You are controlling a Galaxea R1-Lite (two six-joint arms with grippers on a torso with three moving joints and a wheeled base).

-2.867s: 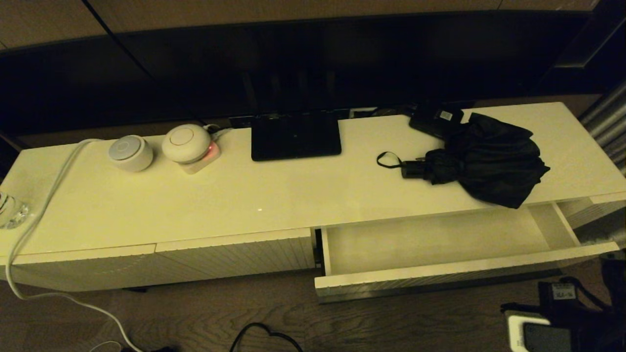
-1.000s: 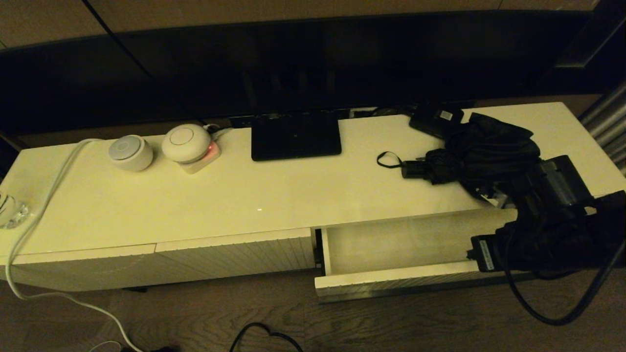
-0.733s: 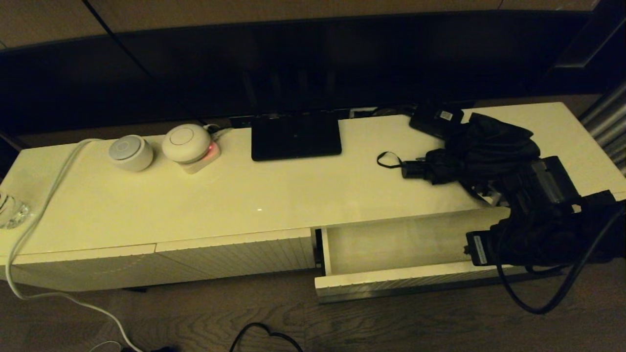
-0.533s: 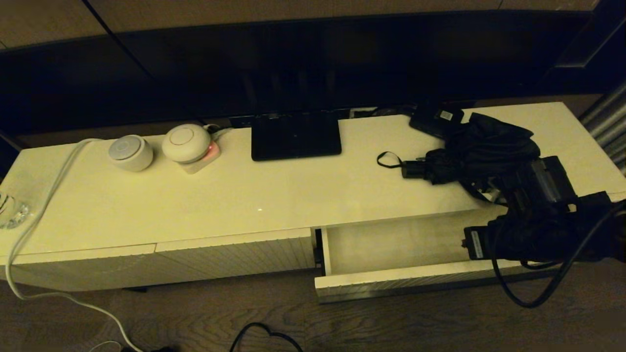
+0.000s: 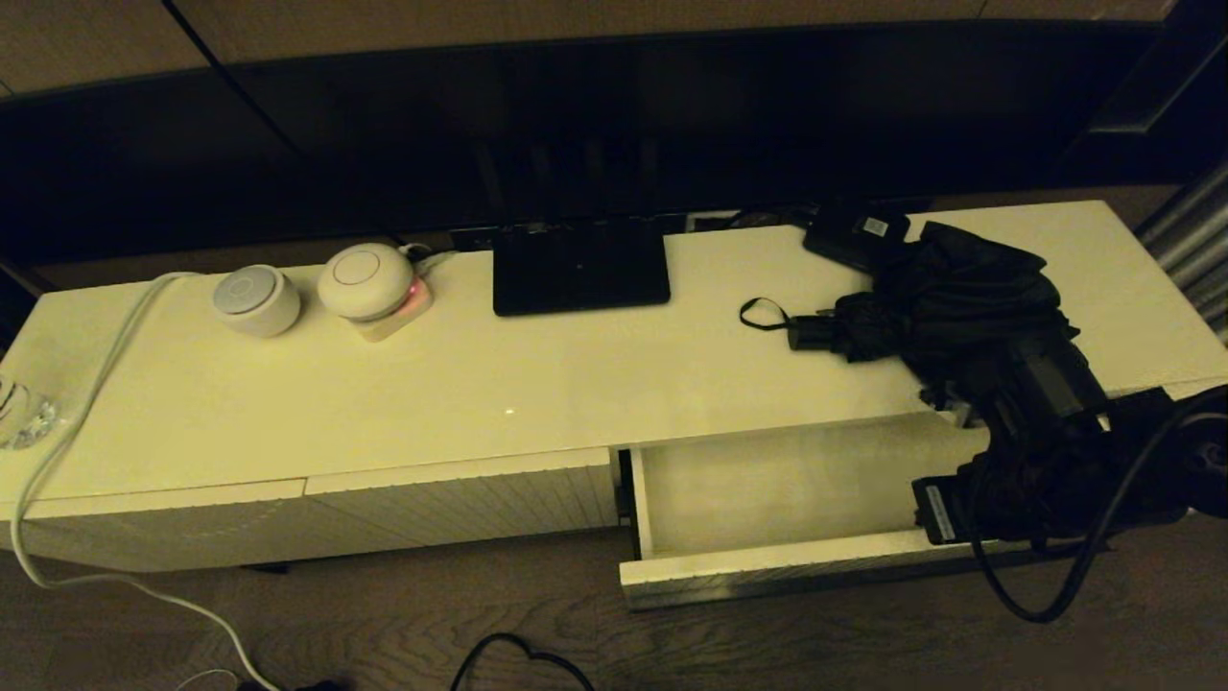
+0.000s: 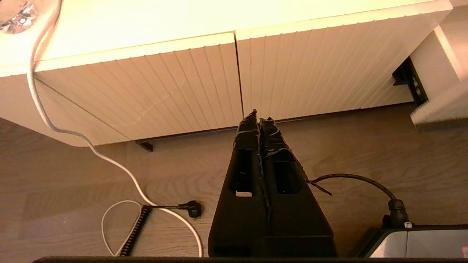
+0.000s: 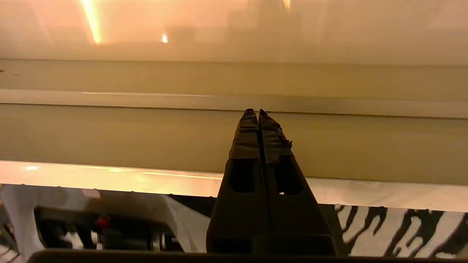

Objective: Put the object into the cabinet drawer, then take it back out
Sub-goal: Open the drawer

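Observation:
The black folding umbrella (image 5: pixel 959 297) lies on the cabinet top at the right, its short handle (image 5: pixel 811 333) and wrist loop pointing left. Just below it the cabinet drawer (image 5: pixel 767 566) stands pulled out, and the part of its pale interior that shows holds nothing. My right gripper (image 5: pixel 955 403) reaches in from the right, low over the drawer's right part, just in front of the umbrella's fabric. In the right wrist view this gripper (image 7: pixel 255 111) is shut on nothing, its tips above the drawer's inside (image 7: pixel 109 138). My left gripper (image 6: pixel 259 118) is shut and hangs over the floor.
A flat black stand base (image 5: pixel 579 266) and a small black box with a white label (image 5: pixel 856 235) sit at the back. Two round white devices (image 5: pixel 255 299) (image 5: pixel 366 280) and a white cable (image 5: pixel 86 384) lie at the left. Closed ribbed panels (image 6: pixel 146 84) face the left gripper.
My right arm came in from the lower right to the drawer's right part and then drew back a little towards me. The drawer now stands slightly further out. The umbrella has not moved.

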